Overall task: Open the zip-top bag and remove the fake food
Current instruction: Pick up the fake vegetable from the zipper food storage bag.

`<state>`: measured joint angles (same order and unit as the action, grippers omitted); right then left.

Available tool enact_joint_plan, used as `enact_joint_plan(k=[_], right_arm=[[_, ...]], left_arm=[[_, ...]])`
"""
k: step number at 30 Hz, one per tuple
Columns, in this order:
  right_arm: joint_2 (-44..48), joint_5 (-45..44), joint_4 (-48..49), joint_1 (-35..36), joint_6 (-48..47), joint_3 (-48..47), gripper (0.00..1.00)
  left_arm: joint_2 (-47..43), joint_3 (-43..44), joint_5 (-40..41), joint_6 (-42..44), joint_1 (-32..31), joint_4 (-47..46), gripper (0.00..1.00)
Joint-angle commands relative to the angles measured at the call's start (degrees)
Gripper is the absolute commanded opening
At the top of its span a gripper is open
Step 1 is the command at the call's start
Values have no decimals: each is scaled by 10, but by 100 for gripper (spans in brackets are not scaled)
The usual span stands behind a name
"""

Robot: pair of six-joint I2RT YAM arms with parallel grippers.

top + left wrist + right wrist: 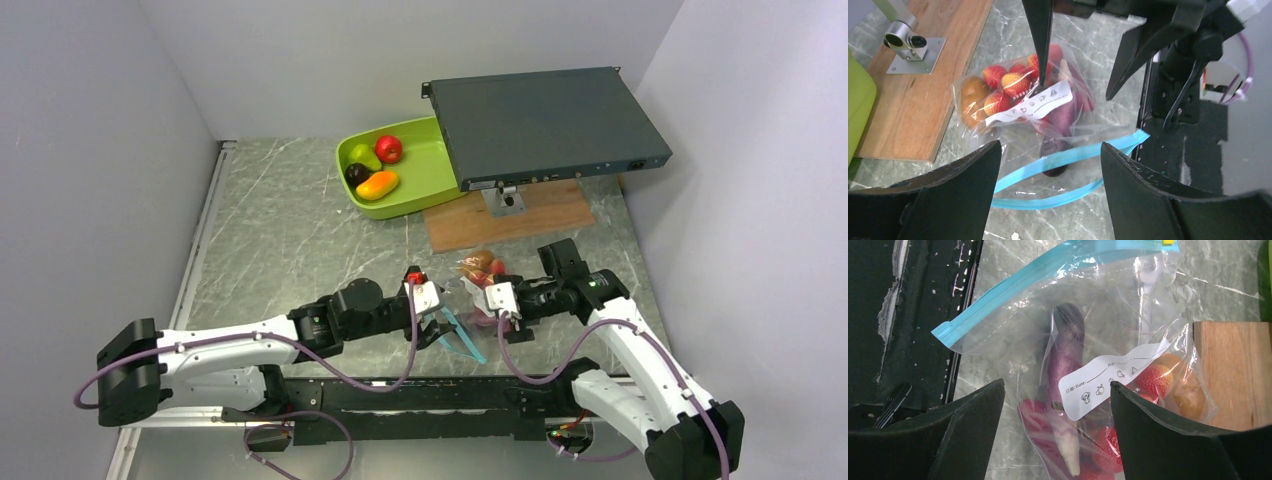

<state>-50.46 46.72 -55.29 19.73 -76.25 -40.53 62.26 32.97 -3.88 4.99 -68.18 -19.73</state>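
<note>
The zip-top bag (1015, 150) lies flat on the marbled table (280, 240), between the two grippers and near the arm bases. Its long axis runs roughly from the near edge towards the wooden board (520, 212). The blue zip strip (1070, 159) is at the near end and its two halves are parted into a narrow lens, so the mouth looks open and faces the left gripper (1050, 146). The fake food left inside sits at the closed far end: a purple eggplant (1064, 355) lying along the bag's length with its dark tip towards the mouth, red strawberries (1015, 82), and a tan rounded piece (973, 95). The left gripper's jaws stand apart just before the strip, gripping nothing. The right gripper (1057, 384) is also spread, above the bag's belly, with one fingertip well above the plastic by the white label (1033, 107). The left arm is the nearer to the mouth, so reaching in would probably fall to it, with the eggplant first along that line. Well away, the lime-green tray (425, 195) holds an apple (389, 148), pear (362, 155), plum (356, 173) and mango (377, 185).
</note>
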Motion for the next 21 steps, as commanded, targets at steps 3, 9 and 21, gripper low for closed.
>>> enact_joint_plan(k=[3,9,21], right_arm=[[-15,-4,20,2,18,-13,79],[-28,7,16,-17,15,-17,78],[-30,50,17,-72,8,-11,78]], left_arm=[[-55,119,13,-42,-3,169,77],[-152,122,62,7,-3,302,80],[-225,-116,26,32,-2,128,79]])
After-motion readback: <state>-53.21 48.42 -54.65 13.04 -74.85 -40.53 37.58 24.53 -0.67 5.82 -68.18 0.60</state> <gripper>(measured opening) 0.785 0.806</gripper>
